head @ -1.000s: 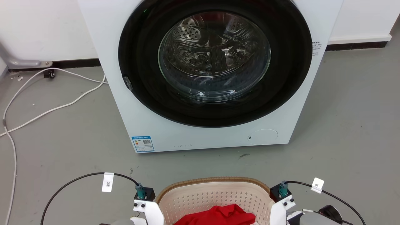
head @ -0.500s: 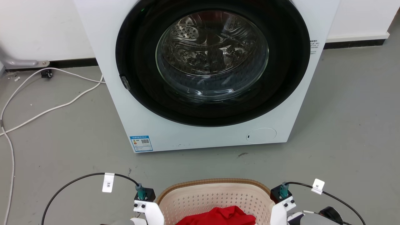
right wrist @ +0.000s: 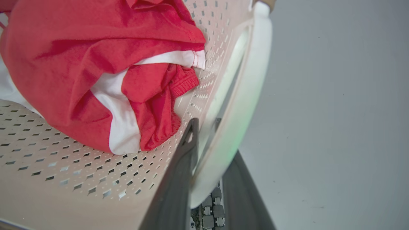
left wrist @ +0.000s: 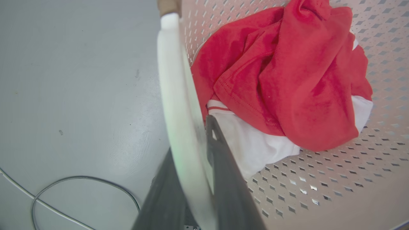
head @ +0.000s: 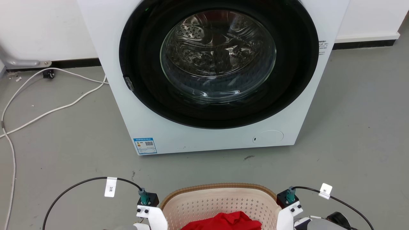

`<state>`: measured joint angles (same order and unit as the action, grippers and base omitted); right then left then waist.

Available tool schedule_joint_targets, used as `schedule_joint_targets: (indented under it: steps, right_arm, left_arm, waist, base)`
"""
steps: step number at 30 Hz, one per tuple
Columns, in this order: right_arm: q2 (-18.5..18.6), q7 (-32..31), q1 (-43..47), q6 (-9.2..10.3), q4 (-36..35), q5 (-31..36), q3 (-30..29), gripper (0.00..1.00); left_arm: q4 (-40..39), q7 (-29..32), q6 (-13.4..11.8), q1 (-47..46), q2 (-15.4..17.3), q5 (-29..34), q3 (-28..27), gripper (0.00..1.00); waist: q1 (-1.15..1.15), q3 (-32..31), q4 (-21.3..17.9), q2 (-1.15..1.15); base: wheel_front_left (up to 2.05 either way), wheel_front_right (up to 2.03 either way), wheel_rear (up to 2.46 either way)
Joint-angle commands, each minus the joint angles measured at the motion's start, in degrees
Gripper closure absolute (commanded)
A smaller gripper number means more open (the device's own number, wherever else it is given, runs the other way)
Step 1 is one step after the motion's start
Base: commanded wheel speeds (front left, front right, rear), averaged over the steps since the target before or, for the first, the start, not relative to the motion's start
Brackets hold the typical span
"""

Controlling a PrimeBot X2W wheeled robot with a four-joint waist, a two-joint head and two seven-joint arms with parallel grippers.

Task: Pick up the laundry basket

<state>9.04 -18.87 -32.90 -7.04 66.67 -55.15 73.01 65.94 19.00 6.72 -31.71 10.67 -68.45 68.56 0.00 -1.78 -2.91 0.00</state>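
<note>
Left gripper (left wrist: 190,137) and right gripper (right wrist: 206,127) are each seen clenched on a white side handle (left wrist: 171,80) of the laundry basket (head: 220,199), with one dark finger inside the wall and one outside. The basket is held between the two arms at the bottom edge of the head view, just in front of the robot, and a red and white garment (left wrist: 281,80) is heaped inside.

Whether its base is off the floor (head: 351,134) cannot be told. The grasp is judged made, so a level, straight lift by both arms is called for next, lest the load be tipped.

Ahead, the washing machine (head: 217,73) is separated from the brown rim (head: 220,186) by bare floor. White cables (head: 48,111) are trailed well to the left, and a thin cable loop (left wrist: 83,176) is seen near the left gripper.
</note>
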Motion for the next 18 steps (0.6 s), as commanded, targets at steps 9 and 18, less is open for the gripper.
schedule_joint_targets:
  steps: [9,18]
  right_arm:
    - [-1.77,-0.04,-0.59,-0.82,-1.07,-0.33,0.48,1.00]
    - [-1.70,-0.21,-0.55,-0.83,-1.08,-0.39,0.52,1.00]
  left_arm:
    - [-1.47,-0.76,1.35,-1.54,-1.79,-1.61,1.25,1.00]
    - [-1.45,-0.86,1.35,-1.72,-1.76,-2.48,2.09,1.00]
  waist:
    - [0.00,0.22,0.05,0.00]
    - [0.00,0.32,0.13,0.00]
  base:
    - [0.00,0.00,0.00]
    - [0.00,0.00,0.00]
